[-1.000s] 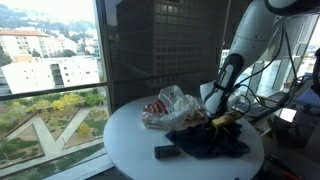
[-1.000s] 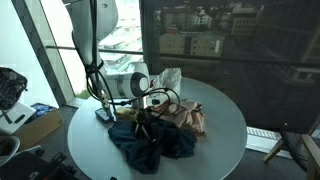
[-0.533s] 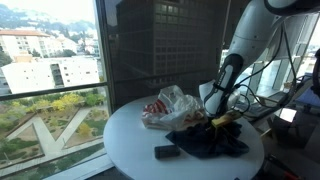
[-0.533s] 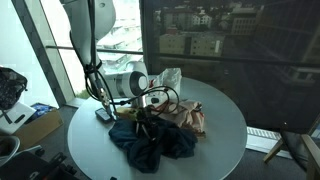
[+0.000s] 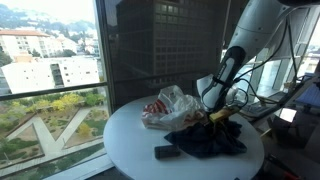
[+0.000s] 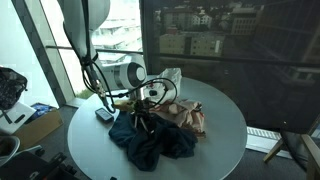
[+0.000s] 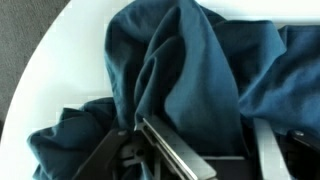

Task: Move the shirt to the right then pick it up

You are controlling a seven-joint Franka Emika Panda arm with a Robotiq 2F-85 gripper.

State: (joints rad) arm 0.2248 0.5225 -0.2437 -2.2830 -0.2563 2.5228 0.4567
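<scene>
As the shirt (image 7: 190, 70) bunches directly beneath them, the part-closed jaws pinch its raised fold above the bench (image 7: 60, 90).

gripper (image 6: 142, 105): jaws narrower, pinching a fold; risen a little above the table (image 6: 225, 125)
shirt (image 6: 150, 140): pinched edge drawn up off the table

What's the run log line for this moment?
pincer: closed on shirt fold | shirt: bunched, mostly lying on table | plastic bag: beside shirt | black block: near shirt
</scene>
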